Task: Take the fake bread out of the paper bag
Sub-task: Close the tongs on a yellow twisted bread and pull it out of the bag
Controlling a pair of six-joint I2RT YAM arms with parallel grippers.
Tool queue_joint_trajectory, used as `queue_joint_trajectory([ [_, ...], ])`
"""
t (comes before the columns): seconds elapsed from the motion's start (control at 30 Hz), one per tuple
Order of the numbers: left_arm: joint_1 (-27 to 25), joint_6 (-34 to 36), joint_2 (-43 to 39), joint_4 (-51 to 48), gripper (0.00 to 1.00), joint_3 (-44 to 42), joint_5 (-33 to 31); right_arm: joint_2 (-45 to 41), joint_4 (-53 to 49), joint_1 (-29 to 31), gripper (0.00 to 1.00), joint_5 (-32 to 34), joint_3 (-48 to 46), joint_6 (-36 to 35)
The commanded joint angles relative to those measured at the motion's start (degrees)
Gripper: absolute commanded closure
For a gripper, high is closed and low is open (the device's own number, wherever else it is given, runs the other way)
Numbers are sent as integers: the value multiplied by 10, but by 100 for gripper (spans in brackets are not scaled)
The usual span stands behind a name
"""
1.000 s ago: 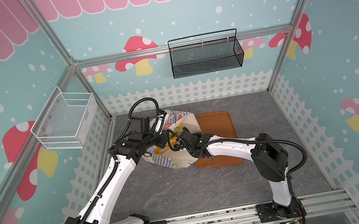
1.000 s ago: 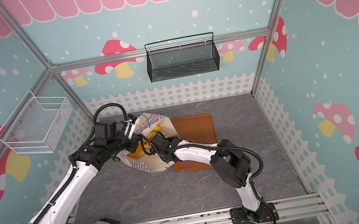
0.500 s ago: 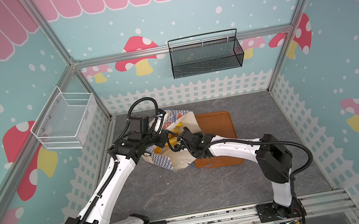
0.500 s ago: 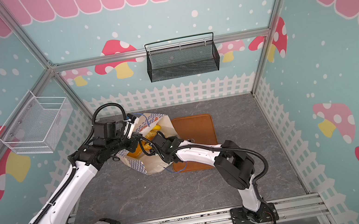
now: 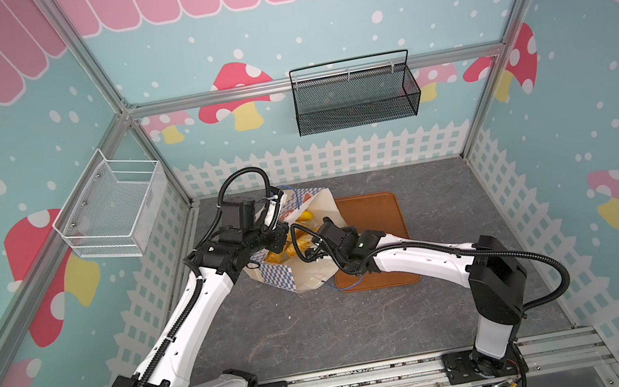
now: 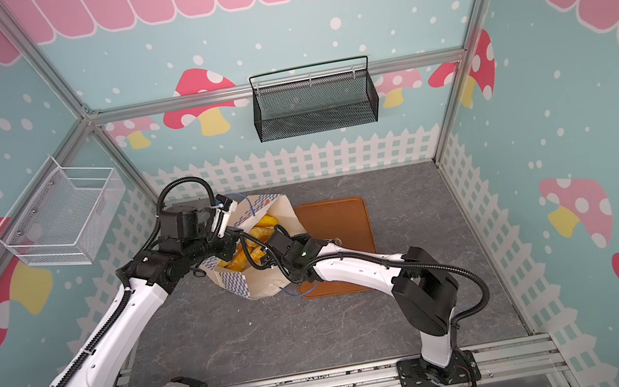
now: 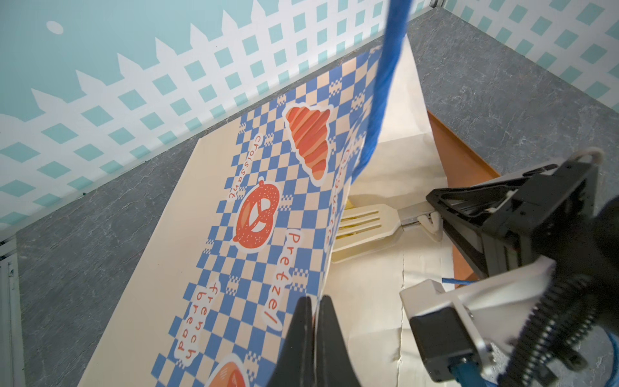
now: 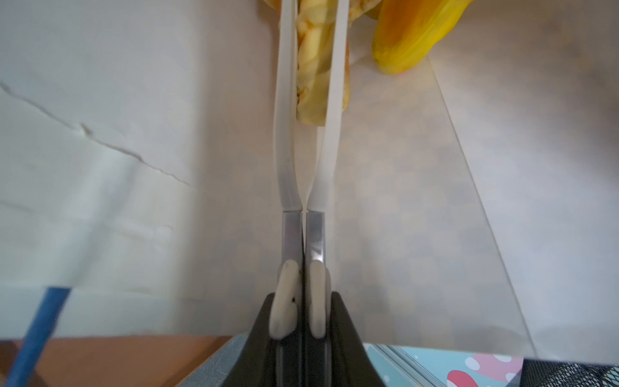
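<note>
Now, right gripper [image 8: 313, 50]: long white blades pinching one fake bread [image 8: 315, 90] loaf inside the paper bag [image 7: 254, 207].
Axis: loaf lies lengthwise between the blades, dead ahead; bag mouth behind.
Other arm: left gripper [image 7: 315, 308] pressed together on the bag's rim.
Textures: pale ridged loaf; glossy yellow neighbour [image 8: 412, 37] beside; creased paper.

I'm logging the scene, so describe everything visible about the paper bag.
The paper bag is cream, with a blue checkered band printed with orange pastries, plus blue cord handles. It sits tilted and open on the table, one edge over the orange tray. The left end effector pinches its rim; the right end effector, tipped with tongs, clamps fake bread inside.
</note>
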Motion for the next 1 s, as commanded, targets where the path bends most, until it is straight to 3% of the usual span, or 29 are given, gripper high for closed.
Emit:
queue_joint_trajectory([
  [0.0, 5, -7, 5, 8, 100, -4, -14, -37, -1, 5, 89, 10, -5, 22],
  [0.3, 10, -15, 12, 9, 100, 0, -23, -97, -38, 7, 90, 12, -24, 47],
  [0.53, 18, -21, 19, 9, 100, 2, -33, -149, -92, 10, 90, -36, -8, 110],
  [0.97, 41, -34, 27, 15, 100, 5, -33, -220, -149, 10, 91, -35, -31, 204],
])
